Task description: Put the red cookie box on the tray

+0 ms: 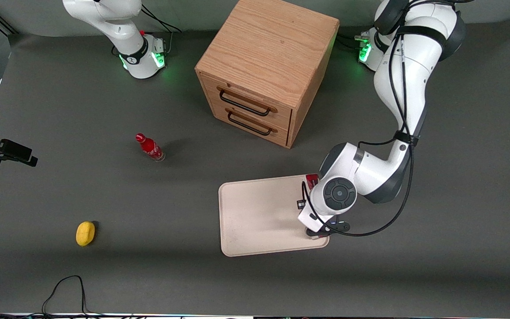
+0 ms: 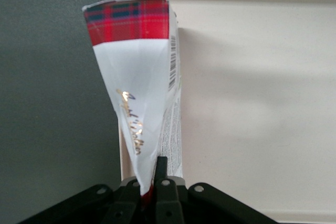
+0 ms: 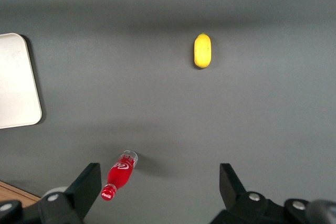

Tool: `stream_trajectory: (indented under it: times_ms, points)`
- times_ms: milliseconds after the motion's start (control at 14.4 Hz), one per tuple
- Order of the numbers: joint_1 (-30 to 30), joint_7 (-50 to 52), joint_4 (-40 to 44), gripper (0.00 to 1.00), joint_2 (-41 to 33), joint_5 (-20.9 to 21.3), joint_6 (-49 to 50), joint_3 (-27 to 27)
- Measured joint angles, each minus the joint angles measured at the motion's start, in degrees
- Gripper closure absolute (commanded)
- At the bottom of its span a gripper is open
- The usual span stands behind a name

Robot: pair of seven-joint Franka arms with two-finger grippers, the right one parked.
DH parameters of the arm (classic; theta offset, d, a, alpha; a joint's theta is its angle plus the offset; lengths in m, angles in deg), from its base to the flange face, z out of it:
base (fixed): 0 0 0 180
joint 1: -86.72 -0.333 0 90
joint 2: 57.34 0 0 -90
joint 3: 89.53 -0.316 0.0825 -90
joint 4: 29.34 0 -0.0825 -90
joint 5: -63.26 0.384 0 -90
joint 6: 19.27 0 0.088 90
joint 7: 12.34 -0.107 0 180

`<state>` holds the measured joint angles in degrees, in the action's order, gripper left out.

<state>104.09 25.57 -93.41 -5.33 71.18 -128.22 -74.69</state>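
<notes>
Left arm bent at the elbow, forearm reaching down from its base toward the large flat cream-white rectangular tray (image 1: 255,217); wrist sits over the tray's edge nearest the working arm's end of the table. Black two-finger gripper (image 2: 152,179) points down at that edge, hidden beneath the wrist in the front view; fingers (image 2: 161,171) pinched nearly together, clamped on one end of the small flat red-tartan cardboard cookie box (image 2: 142,87). Box hangs with its long axis running away from the fingers, tartan end farthest from them, pale white face with gold script and a barcode strip turned to the wrist camera; it sits right at the tray's rim, partly over the tray, partly over the grey table (image 1: 436,248); contact with the tray cannot be judged.
</notes>
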Motion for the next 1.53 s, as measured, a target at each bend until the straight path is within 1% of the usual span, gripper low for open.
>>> stream_trajectory:
  times_ms: [69, 139, 208, 278, 903, 1111, 1250, 1319, 1458, 1528]
  points:
    - [0.0, 0.0, 0.0, 1.0, 0.0, 0.0, 0.0, 0.0]
    - [0.0, 0.1, 0.0, 0.77, 0.0, 0.0, 0.0, 0.0]
    - [0.0, 0.3, 0.0, 0.14, 0.0, 0.0, 0.0, 0.0]
    - [0.0, 0.6, 0.0, 0.0, 0.0, 0.0, 0.0, 0.0]
    - [-0.1, 1.8, 0.1, 0.0, -0.2, 0.1, 0.0, -0.1]
    - [-0.5, 1.8, -0.2, 0.0, -1.3, 0.2, 0.4, -0.3]
    - [-1.4, 1.8, -1.9, 0.0, -4.3, 0.2, 1.2, -0.3]
    - [-2.0, 1.8, -3.7, 0.0, -7.0, 0.2, 1.7, -0.3]
    - [-3.8, 1.2, -9.5, 0.0, -14.3, -0.2, 2.9, -0.2]
    - [-4.8, 0.0, -13.1, 0.0, -18.4, -1.1, 3.5, -0.2]
